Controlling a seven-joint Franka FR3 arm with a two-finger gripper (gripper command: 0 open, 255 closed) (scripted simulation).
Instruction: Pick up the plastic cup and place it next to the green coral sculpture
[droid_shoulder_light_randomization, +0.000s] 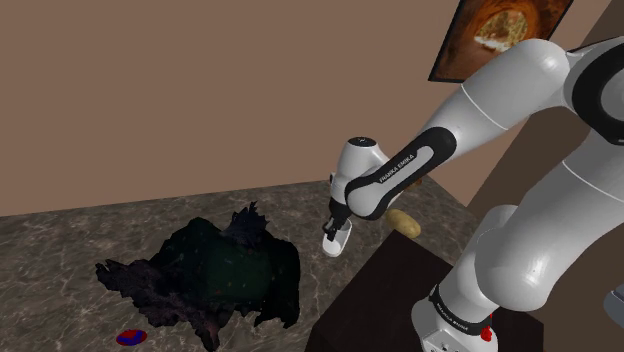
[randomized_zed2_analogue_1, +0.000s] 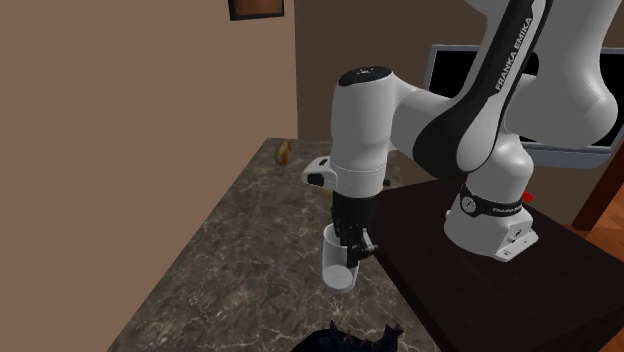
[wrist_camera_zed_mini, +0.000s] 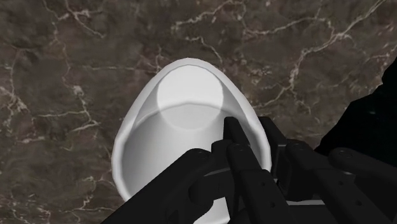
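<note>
The gripper (randomized_zed2_analogue_1: 356, 243) has its black fingers (wrist_camera_zed_mini: 234, 141) pinched on the rim wall of the white tapered cup (randomized_zed2_analogue_1: 338, 265). This keeps the cup upright over the dark marble tabletop (randomized_zed2_analogue_1: 240, 250), toward the shoulder view's right of the dark spiky coral sculpture (droid_shoulder_light_randomization: 215, 275), probably ready to carry over.

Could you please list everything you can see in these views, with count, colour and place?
cup: one, white, over the counter beside the stand
coral sculpture: one, very dark greenish, on the counter
small flat item: one, red and blue, on the counter by the sculpture
lump: one, tan, on the counter near the wall
framed picture: one, orange-brown, on the wall
counter: one, dark, marble-veined
stand: one, dark
arm: one, white with dark joints
gripper: one, black, clasping the cup's wall
</note>
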